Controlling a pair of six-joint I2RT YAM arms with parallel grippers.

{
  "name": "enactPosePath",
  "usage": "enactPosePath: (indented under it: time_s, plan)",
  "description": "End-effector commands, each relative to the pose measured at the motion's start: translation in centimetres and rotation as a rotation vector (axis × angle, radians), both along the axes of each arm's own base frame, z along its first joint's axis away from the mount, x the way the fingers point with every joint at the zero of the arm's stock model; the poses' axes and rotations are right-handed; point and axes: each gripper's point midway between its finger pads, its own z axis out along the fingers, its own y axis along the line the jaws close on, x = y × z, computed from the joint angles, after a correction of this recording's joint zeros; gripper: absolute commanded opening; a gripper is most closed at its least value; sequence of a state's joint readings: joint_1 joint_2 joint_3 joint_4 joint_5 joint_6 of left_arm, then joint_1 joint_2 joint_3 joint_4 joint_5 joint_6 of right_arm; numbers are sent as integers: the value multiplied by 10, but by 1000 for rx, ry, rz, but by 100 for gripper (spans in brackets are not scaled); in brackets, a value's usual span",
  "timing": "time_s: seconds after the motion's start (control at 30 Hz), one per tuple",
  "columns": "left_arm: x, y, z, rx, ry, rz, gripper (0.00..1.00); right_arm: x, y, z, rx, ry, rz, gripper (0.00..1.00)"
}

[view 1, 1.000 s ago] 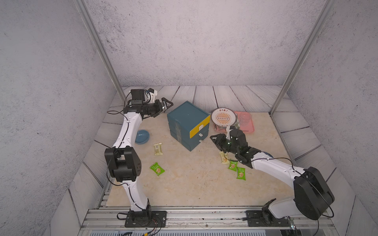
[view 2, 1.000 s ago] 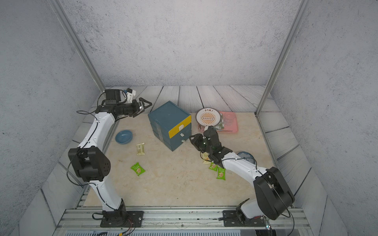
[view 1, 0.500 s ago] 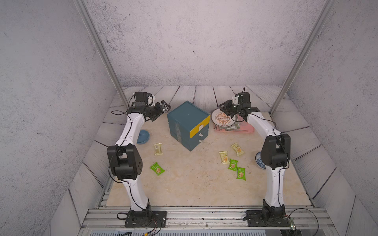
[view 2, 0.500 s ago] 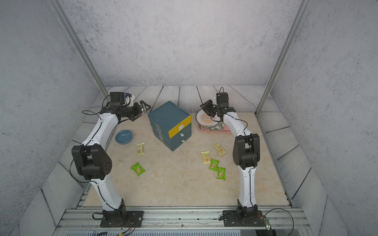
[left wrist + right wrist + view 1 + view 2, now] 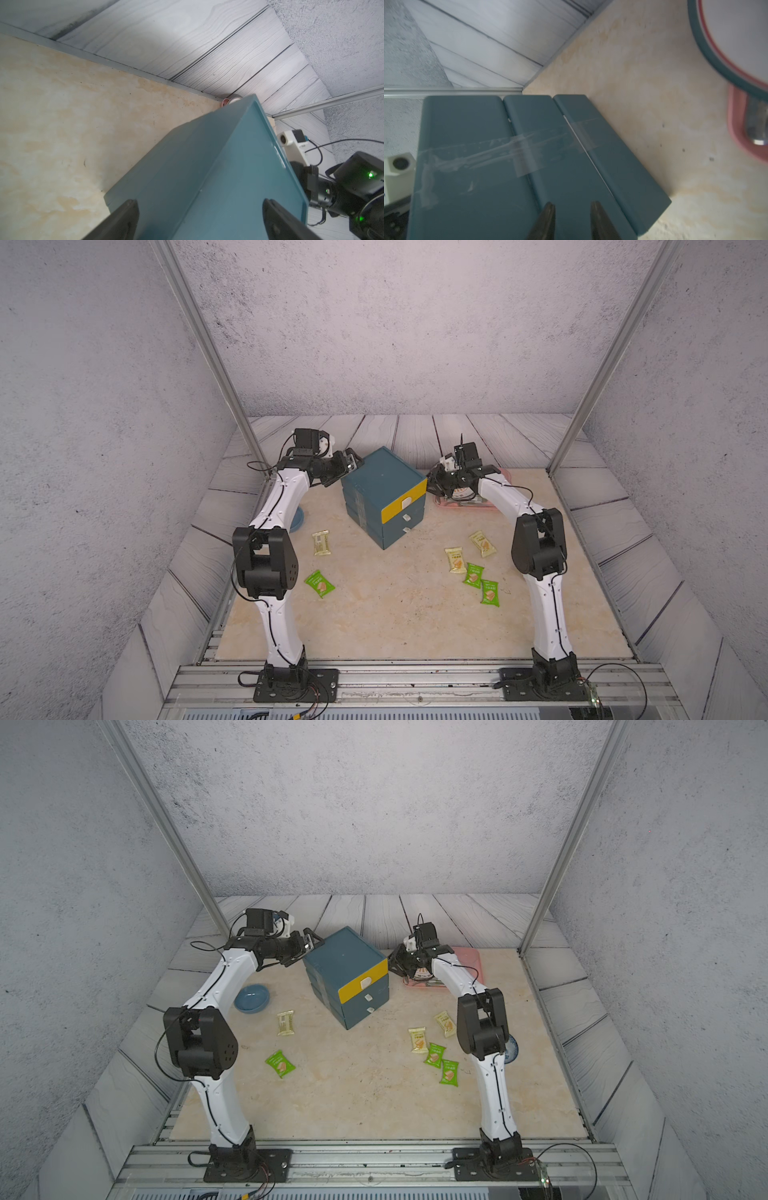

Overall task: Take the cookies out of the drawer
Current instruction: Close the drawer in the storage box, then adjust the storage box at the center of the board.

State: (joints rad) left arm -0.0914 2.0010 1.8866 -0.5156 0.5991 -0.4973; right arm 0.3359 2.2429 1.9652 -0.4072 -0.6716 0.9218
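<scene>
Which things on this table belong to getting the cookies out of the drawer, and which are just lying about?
Job:
- teal drawer unit, drawers looking shut
- cookie packets, six out on the table, pale yellow and green

Lying about:
- blue bowl
- pink tray
- small plate behind the right arm

2 top views high at front, looking down, 2 wrist views close on drawer unit (image 5: 207,176), opposite sides
</scene>
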Motion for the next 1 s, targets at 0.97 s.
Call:
enactPosePath:
  time_s: [0.97]
  plan:
    - [-120, 5, 113, -35, -230, -77, 99, -250, -72, 29, -65, -42, -174, 40]
